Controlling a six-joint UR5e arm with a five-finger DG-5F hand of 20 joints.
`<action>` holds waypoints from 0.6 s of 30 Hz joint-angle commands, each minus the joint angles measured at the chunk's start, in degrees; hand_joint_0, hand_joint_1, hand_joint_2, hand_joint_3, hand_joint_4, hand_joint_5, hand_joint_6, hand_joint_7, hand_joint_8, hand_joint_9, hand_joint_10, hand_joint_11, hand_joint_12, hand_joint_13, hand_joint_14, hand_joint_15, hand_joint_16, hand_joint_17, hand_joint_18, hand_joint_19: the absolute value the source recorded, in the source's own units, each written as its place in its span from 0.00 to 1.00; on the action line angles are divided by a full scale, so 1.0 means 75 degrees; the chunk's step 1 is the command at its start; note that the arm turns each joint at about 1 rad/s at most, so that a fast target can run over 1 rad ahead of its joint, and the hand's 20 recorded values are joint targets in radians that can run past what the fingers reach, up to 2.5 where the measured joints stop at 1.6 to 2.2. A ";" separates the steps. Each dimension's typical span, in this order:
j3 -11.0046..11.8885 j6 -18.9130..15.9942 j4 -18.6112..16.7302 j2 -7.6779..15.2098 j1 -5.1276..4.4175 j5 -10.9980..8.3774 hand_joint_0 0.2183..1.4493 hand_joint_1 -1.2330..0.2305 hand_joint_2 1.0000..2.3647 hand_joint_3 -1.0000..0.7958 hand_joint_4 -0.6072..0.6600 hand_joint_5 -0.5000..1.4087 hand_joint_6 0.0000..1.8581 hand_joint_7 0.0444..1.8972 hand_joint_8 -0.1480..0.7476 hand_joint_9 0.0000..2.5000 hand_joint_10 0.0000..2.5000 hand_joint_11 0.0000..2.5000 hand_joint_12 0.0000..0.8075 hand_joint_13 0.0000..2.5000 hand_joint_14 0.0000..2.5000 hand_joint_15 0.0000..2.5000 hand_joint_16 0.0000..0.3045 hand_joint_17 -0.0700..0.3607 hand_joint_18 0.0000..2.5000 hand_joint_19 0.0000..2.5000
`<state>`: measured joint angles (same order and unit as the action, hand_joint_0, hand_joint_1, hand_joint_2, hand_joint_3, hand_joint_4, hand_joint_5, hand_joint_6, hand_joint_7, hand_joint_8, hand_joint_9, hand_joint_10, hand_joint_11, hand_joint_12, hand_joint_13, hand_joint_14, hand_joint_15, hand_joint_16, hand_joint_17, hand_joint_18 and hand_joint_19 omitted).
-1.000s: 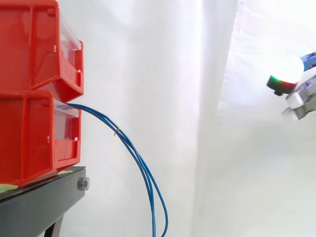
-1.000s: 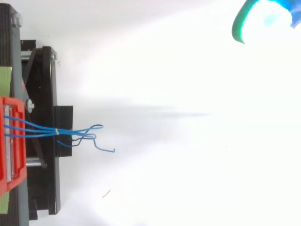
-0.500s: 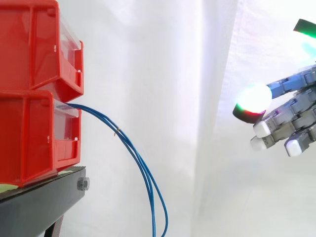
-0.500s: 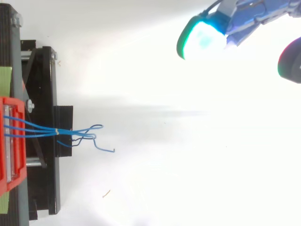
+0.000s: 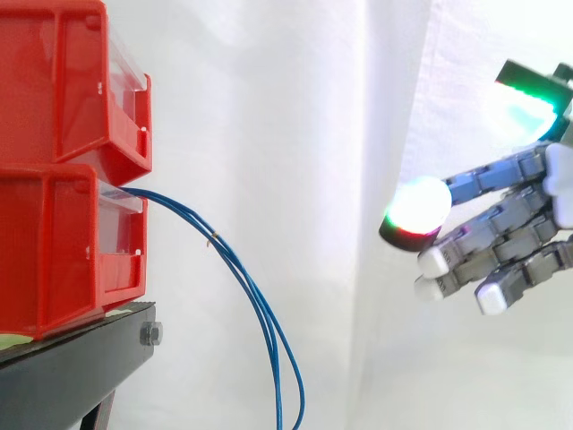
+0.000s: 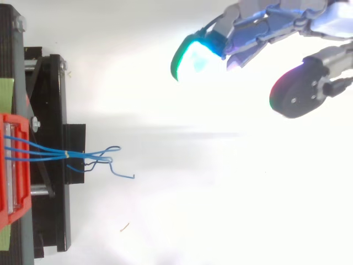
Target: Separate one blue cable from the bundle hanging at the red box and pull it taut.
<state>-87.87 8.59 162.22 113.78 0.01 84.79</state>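
Several thin blue cables (image 5: 235, 262) come out of the lower red bin (image 5: 63, 251) and droop down in a bundle, tied together near the bin. From above the blue cables (image 6: 49, 152) fan out from the red bin (image 6: 12, 171) and end in loose curls. My hand (image 5: 501, 237) comes in from the right, well clear of the cables, fingers stretched toward them and thumb held apart, holding nothing. In the top view my hand (image 6: 287, 22) sits at the upper right, far from the cable ends.
A second red bin (image 5: 63, 81) is stacked on the lower one. Both rest on a black stand (image 5: 81, 363) at the left. A white curtain hangs behind.
My hand has moved left and lower toward the cables, coming further into both views with its fingers spread. The cables hang as before.
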 commanded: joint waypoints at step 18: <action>0.1755 -0.0383 -0.0348 0.2033 -0.0049 0.0378 0.30 0.43 0.00 0.28 0.67 0.14 0.27 0.37 0.52 0.22 0.00 0.08 0.40 0.16 0.00 0.06 0.13 0.37 0.22 0.14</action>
<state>-75.75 6.04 160.25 127.86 -0.17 87.28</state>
